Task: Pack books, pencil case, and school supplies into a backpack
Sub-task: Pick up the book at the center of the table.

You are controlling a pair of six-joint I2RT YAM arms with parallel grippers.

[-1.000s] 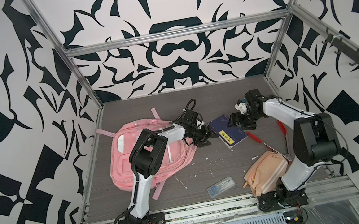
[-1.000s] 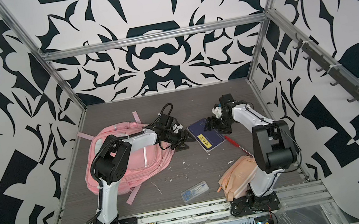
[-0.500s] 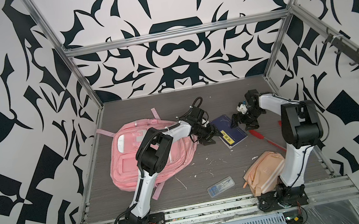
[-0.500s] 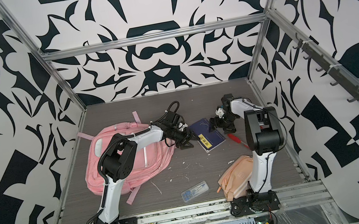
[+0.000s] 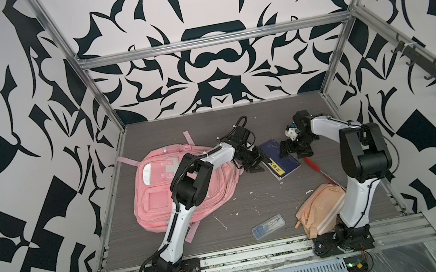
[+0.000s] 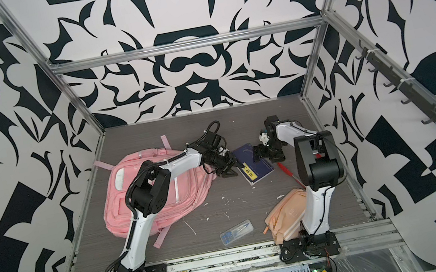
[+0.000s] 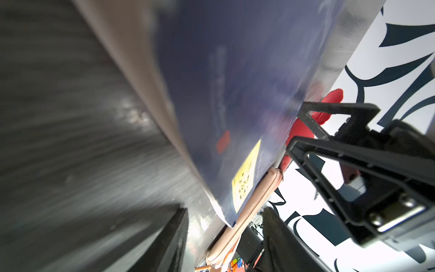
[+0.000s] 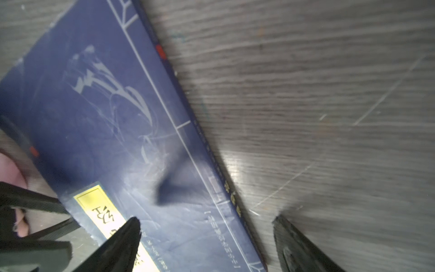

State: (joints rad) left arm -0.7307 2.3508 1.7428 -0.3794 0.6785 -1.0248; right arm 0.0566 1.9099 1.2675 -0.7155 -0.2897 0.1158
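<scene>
Left gripper (image 5: 260, 165) has reached the navy book (image 5: 284, 158) mid-frame.
Its fingers (image 7: 353, 160) sit half-open astride the edge; right gripper (image 5: 284, 151) fingers (image 8: 122, 242) wide.

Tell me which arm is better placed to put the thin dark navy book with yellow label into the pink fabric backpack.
Probably the left. The left gripper has its jaws either side of the navy book at the edge nearest the backpack; the open right gripper is at the far edge.
</scene>
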